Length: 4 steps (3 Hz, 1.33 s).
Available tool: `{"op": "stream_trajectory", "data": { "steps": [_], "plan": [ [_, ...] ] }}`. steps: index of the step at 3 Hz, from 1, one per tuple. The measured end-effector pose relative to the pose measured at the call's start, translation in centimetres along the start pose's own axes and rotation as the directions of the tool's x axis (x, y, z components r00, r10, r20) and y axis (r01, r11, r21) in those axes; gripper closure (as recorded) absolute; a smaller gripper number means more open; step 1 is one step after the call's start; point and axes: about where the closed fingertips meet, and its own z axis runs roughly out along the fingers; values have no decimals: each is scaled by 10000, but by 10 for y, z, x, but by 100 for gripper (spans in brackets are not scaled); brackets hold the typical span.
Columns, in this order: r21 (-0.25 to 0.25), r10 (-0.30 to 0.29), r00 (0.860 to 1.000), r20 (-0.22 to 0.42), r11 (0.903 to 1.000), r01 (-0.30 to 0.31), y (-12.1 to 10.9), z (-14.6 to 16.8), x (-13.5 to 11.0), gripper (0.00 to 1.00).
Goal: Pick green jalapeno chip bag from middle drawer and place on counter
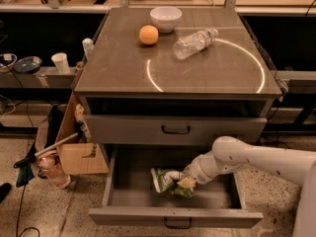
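Observation:
The green jalapeno chip bag (165, 179) is crumpled in the open middle drawer (129, 176), near its middle. My gripper (183, 183) is down inside the drawer at the bag's right end, with the white arm reaching in from the right. The bag's right part is hidden behind the gripper. The counter (123, 63) with its bright ring line tops the cabinet above.
On the counter are a white bowl (165, 18), an orange (148, 34) and a clear water bottle (194, 43) lying on its side. The taller-fronted drawer (175, 129) above is closed. A cardboard box (74, 147) stands left of the cabinet.

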Motion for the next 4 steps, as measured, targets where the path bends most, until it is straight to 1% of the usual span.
{"op": "stream_trajectory", "data": {
  "steps": [1,2,3,4],
  "plan": [
    [-240,-181,9988,459,9995,193,6,-25,-13,100],
    [-399,-375,9964,755,9984,406,13,-47,-22,100],
    [-547,-731,9911,1109,9953,796,25,-79,-33,100],
    [-351,-1166,9857,1215,9919,1217,37,-110,-48,100]
  ]
}}
